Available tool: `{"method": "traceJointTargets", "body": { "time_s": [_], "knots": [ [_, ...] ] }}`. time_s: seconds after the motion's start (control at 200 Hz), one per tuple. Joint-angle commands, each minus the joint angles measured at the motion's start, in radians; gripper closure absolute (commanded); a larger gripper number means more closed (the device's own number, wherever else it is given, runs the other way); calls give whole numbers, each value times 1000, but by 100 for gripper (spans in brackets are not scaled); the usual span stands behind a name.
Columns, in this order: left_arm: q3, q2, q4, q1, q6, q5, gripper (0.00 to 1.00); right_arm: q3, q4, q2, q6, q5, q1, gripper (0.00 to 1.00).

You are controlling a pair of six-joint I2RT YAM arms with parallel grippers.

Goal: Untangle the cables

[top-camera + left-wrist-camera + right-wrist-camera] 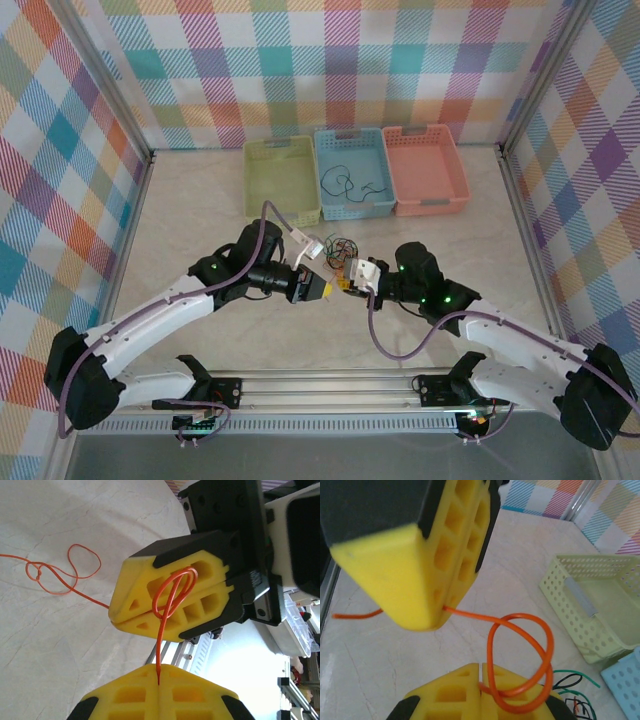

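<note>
Item: orange cable (pixel 490 650) — pinched by my left gripper (pixel 158 672) and right gripper (pixel 480 672), both clamped tight, tips near together, likely to work its loop free; other cables (pixel 338 247) knotted mid-table just beyond.

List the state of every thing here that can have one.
left gripper, shut on the orange cable.
right gripper, shut on the orange cable.
orange cable, pinched by both grippers, looped between them, one end trailing on the table.
cable knot, tangled, lying on the table beyond the grippers.
blue basket, holds loose thin cables.
green basket, empty.
pink basket, empty.
</note>
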Motion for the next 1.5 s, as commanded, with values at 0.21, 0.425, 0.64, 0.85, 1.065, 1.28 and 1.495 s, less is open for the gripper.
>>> {"method": "traceJointTargets", "body": {
  "time_s": [0.21, 0.425, 0.64, 0.85, 1.065, 1.28, 1.495],
  "knots": [
    [51, 57, 26, -16, 20, 36, 100, -17, 23, -5, -19, -34, -6, 100],
    [90, 91, 21, -15, 28, 21, 100, -19, 24, 3, -25, -36, -7, 100],
    [91, 98, 63, -13, 26, 22, 100, -27, 35, 2, -22, -18, -7, 100],
    [94, 147, 108, -13, 6, 41, 100, -42, 64, -13, -11, -21, -7, 100],
    [74, 151, 173, -13, -6, 75, 100, -51, 88, -14, 3, -15, -9, 100],
    [62, 183, 261, -13, -27, 120, 100, -63, 112, -17, 15, -50, -19, 100],
    [2, 90, 282, -12, -35, 40, 100, -62, 114, -24, 35, -56, -27, 100]
  ]
}}
